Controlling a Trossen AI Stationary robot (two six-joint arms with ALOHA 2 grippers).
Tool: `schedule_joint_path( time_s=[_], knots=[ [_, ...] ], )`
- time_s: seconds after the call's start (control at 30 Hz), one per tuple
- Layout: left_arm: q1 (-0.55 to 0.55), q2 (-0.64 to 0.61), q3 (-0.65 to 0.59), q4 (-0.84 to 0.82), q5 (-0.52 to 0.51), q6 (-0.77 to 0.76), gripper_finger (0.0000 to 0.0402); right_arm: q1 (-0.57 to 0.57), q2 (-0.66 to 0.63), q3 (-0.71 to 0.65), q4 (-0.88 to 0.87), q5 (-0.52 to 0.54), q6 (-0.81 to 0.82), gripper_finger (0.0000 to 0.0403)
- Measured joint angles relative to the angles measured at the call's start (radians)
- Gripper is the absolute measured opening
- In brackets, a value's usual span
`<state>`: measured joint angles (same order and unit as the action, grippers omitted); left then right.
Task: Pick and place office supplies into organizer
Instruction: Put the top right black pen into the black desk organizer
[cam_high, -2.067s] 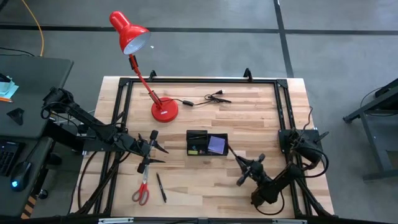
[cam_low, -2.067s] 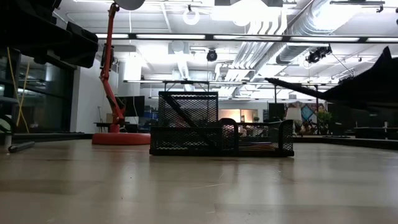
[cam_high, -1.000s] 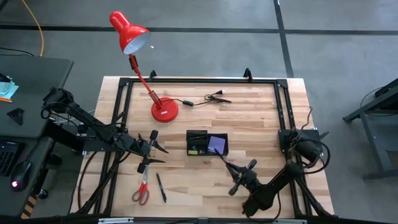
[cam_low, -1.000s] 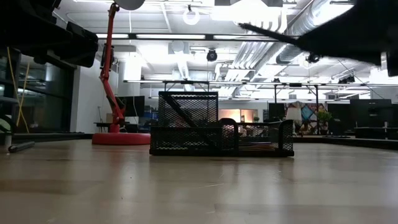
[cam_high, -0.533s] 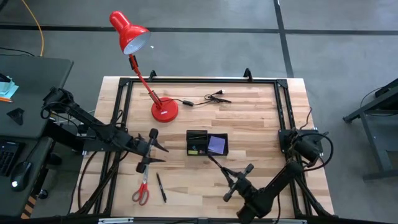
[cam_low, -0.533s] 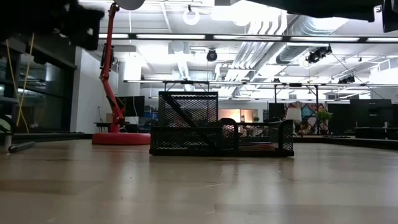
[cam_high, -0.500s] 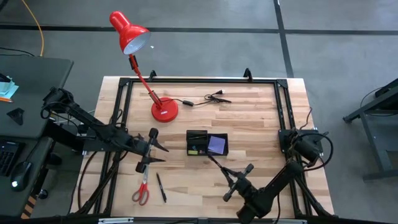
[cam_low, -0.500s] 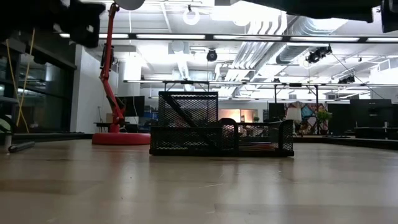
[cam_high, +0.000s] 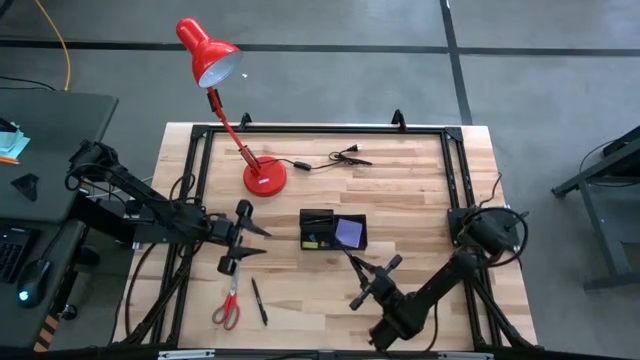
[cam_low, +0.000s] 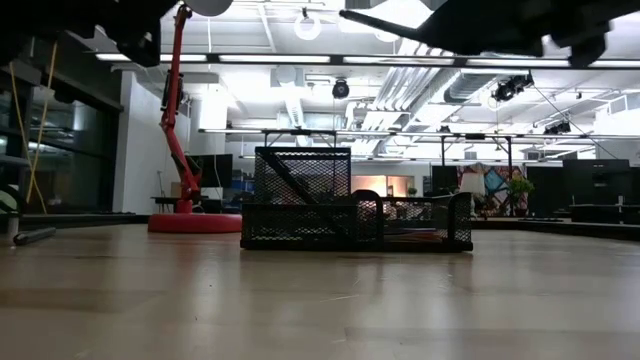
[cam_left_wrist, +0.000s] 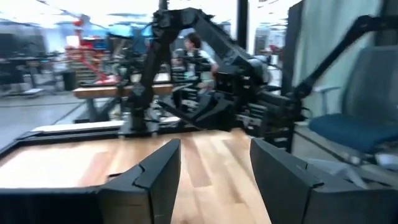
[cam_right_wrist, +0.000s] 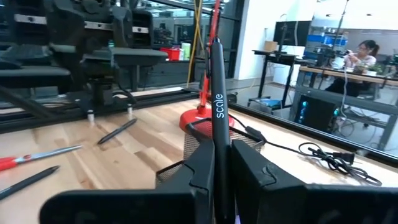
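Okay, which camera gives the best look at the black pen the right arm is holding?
The right wrist view: the thin black pen is clamped in the right hand, white lettering readable. The high view shows only a thin dark line, the low view a dark silhouette overhead, and the left wrist view nothing clear.

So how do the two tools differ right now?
The right tool is shut on a black pen; the left tool is open and empty. The right one sits near the organizer, the left one above the scissors. Both hover off the table.

Black pen (cam_right_wrist: 219, 106) nearly level in right claw (cam_right_wrist: 214, 163), seemingly.
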<state>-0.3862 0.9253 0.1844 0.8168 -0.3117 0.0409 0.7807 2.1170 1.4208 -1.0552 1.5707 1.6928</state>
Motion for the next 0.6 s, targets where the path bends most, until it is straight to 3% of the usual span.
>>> schedule_joint_path(
  time_s=[0.33, 0.5, 0.6],
  knots=[
    [0.001, 0.014, 0.000, 0.020, -0.082, -0.023, 0.0184, -0.029, 0.000, 0.038, 0.011, -0.001, -0.062, 0.0021],
    [0.015, 0.076, 0.000, 0.078, -0.081, -0.045, 0.0184, -0.030, 0.000, 0.125, 0.041, -0.001, -0.245, 0.0021],
    [0.069, 0.137, 0.017, 0.102, -0.017, -0.080, 0.0184, -0.035, 0.000, 0.154, 0.119, 0.001, -0.384, 0.0021]
  ],
)
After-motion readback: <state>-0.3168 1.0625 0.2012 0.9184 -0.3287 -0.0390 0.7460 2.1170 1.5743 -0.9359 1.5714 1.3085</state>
